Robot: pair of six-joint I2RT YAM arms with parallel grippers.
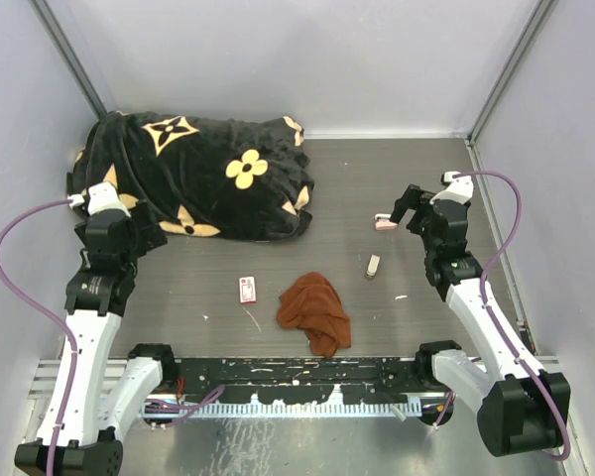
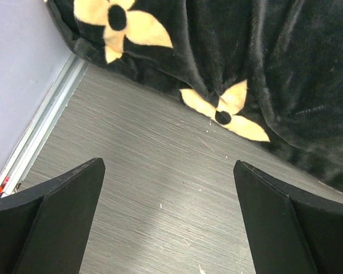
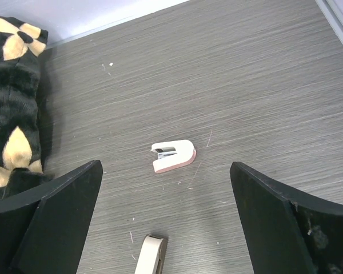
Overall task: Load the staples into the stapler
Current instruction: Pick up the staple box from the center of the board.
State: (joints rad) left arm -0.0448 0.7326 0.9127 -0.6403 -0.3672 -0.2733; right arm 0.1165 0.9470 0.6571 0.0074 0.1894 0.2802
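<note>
Stapler (image 3: 173,156) lies centred between spread fingers of right hand (image 3: 165,166), apparently lined up for grasp; left hand (image 2: 168,165) gapes idle at 9 o'clock; staples (image 1: 248,289) untouched.

The stapler (image 3: 172,156), a small pink-and-white U shape with metal showing inside, lay on its side directly under the wide-spread right gripper (image 1: 409,210). The staples' flat white, red-labelled box (image 1: 248,289) lay well to that gripper's left.
</note>
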